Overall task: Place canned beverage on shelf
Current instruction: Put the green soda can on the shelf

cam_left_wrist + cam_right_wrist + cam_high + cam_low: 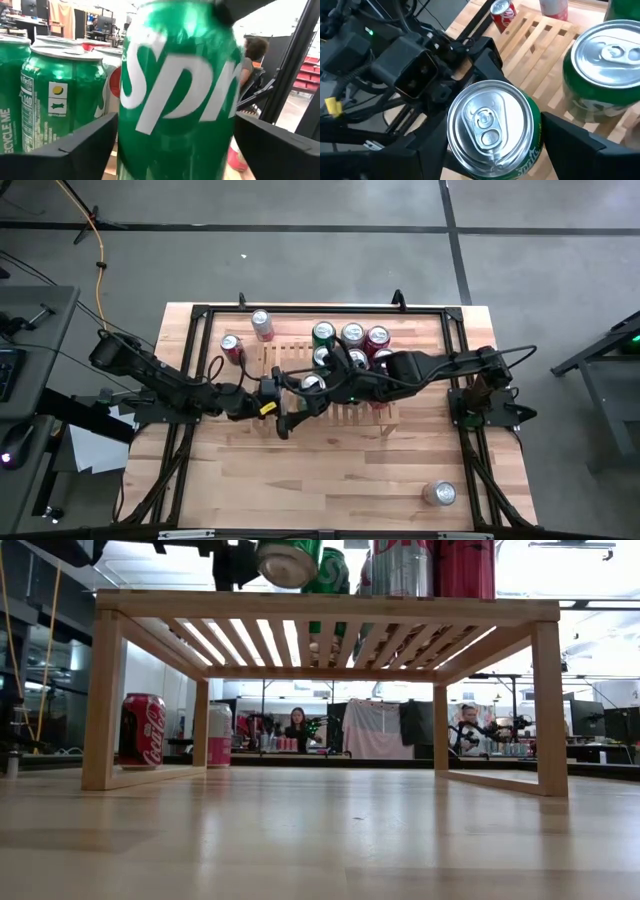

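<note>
A green Sprite can (313, 385) is held tilted over the near left part of the light wood slatted shelf (285, 358). In the low view the can (290, 562) shows just above the shelf top (330, 605). My left gripper (302, 394) reaches in from the table's left and is open around the can (180, 90). My right gripper (323, 387) reaches in from the right and is shut on the same can (492, 127). Several cans (352, 335) stand upright on the far part of the shelf. My left gripper has the can's side wall (125, 125) between its two fingers (75, 147), one on each side. The fingers come level from the table's left. The can is tilted. My right gripper pinches the can near its top rim (532, 125) between its two fingers (580, 145), one on each side. The fingers slant down from above and from the right. The can's silver lid (487, 122) faces the wrist camera.
A red can (232, 347) and a pink can (262, 325) stand on the table left of the shelf. A silver can (439, 493) lies near the table's near right corner. The black frame (190, 315) runs round the table. People sit in the room behind (297, 725).
</note>
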Motion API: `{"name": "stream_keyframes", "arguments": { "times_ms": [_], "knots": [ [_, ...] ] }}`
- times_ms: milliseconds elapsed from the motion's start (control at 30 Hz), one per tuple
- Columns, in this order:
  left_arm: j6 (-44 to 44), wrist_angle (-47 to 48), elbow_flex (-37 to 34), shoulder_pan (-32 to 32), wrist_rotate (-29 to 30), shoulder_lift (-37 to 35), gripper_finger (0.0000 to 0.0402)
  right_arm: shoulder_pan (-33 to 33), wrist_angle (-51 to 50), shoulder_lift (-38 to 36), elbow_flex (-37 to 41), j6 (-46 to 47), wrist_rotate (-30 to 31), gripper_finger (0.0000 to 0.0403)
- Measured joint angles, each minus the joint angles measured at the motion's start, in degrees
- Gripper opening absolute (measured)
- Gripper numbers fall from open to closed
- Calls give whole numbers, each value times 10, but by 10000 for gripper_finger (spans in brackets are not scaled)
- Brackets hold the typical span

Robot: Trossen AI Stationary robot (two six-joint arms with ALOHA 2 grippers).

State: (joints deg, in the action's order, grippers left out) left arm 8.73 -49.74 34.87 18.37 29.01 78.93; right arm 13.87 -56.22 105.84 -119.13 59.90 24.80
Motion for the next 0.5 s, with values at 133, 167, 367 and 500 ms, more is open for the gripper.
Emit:
{"name": "stream_keyframes", "arguments": {
  "times_ms": [133,167,367,500],
  "knots": [
    [0,4,0,0,0,-2,390,0,-13,-4,0,1,1,266],
    [0,6,0,0,0,-5,391,0,-18,-6,0,1,1,266],
    [2,14,-1,5,-29,-22,394,1,-16,-12,0,0,12,266],
    [1,41,-2,14,-30,-59,395,1,-21,-13,-1,-9,12,266]
  ]
}}
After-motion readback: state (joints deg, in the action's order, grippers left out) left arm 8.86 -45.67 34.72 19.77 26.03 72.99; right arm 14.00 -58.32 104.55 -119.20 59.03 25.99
